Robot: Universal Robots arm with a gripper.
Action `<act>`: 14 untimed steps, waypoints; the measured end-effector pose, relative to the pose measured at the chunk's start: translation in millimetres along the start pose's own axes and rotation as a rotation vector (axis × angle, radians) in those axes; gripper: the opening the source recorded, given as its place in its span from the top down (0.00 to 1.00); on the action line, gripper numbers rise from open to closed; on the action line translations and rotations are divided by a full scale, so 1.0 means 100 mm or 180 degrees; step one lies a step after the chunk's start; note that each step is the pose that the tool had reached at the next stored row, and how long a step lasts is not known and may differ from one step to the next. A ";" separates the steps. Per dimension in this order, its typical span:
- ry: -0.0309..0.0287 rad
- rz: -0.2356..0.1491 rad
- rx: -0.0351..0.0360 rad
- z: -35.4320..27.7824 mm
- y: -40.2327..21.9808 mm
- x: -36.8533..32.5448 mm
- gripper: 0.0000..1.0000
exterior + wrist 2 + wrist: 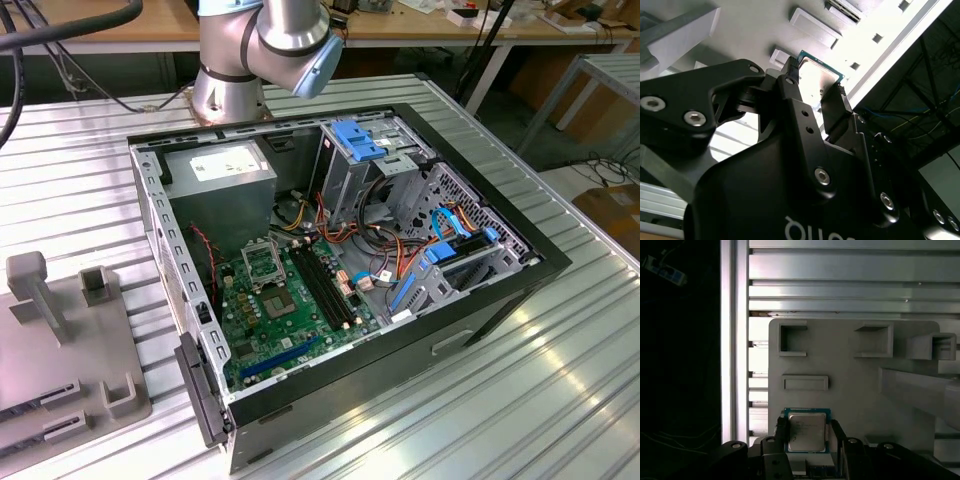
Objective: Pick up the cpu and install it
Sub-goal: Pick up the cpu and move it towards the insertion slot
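Clenching the fingers (836, 432) on two opposite edges of the cpu (807, 434), over the grey fixture plate (850, 390).
Showing a small flat square, plain silvery metal top, thin green border all round.

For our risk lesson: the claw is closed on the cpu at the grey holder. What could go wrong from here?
1. The claw pinches the cpu by two thin edges alone; it could slip or tilt.
2. The socket lies deep in the computer case, near loose cables; the claw might snag them.
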State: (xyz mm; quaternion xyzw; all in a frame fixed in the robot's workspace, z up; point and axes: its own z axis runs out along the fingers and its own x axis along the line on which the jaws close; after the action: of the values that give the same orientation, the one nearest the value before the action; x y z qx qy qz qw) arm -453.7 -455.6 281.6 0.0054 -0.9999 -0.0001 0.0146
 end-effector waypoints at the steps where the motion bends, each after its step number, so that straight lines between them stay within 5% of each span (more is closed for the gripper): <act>1: 0.0000 0.0000 0.0000 -0.004 0.000 0.000 0.56; 14: 0.0000 0.0000 0.0000 -0.072 0.000 0.002 0.56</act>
State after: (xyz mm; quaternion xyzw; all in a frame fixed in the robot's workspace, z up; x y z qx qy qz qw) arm -453.7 -455.6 288.8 0.0054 -0.9999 0.0000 0.0147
